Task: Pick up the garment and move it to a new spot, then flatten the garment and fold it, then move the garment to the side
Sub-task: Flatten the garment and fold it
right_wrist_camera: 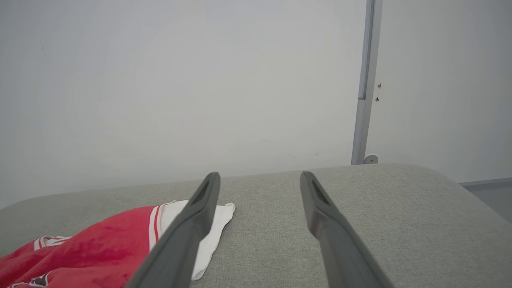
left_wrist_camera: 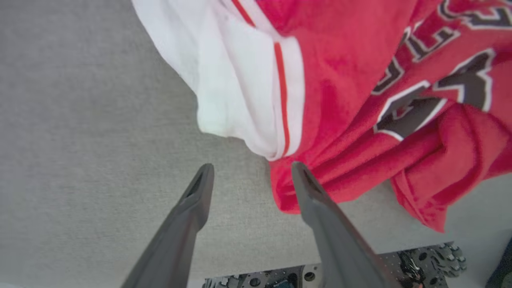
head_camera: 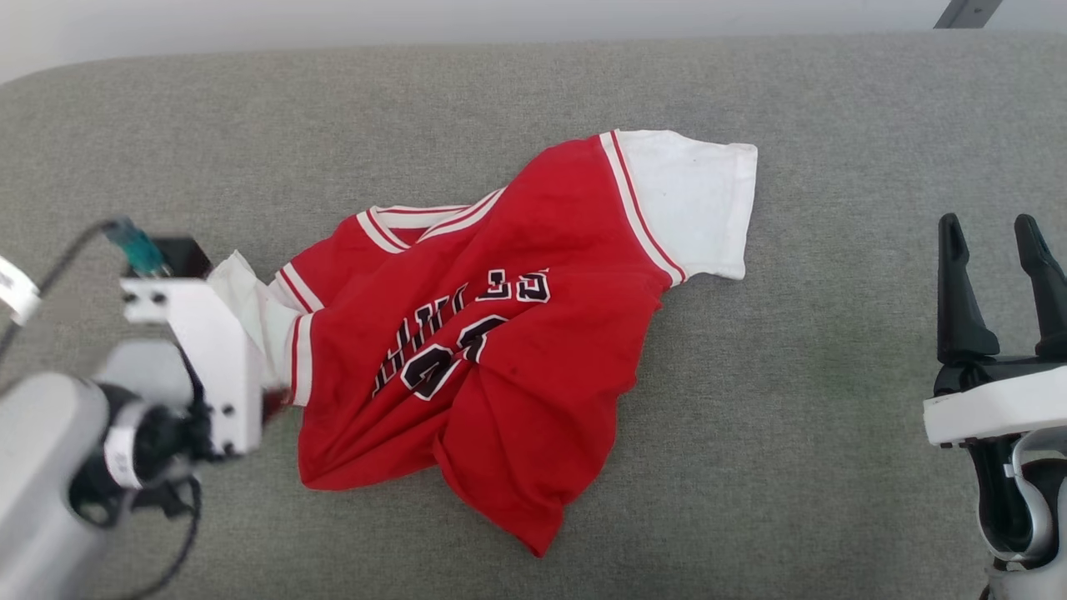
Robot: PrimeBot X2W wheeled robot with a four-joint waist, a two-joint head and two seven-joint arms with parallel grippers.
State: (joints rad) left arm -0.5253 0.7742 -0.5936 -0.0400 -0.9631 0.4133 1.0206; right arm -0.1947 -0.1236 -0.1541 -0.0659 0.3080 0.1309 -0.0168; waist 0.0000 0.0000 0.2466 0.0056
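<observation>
The garment, a red jersey-style T-shirt with white short sleeves and striped trim, lies crumpled near the middle of the grey fabric-covered worktop, black chest lettering creased but facing up, one sleeve flat, the other bunched.

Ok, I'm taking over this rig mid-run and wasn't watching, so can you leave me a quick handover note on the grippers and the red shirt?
Left gripper: open, empty, fingertips beside the garment, near its bunched white sleeve.
Right gripper: open, empty, off to the right, clear of the cloth.
Garment: loose on the grey padded surface, rumpled, lettering up, other sleeve spread flat.
Done: nothing I can confirm; it is neither flat nor folded.
Left: flatten, fold, move aside.
</observation>
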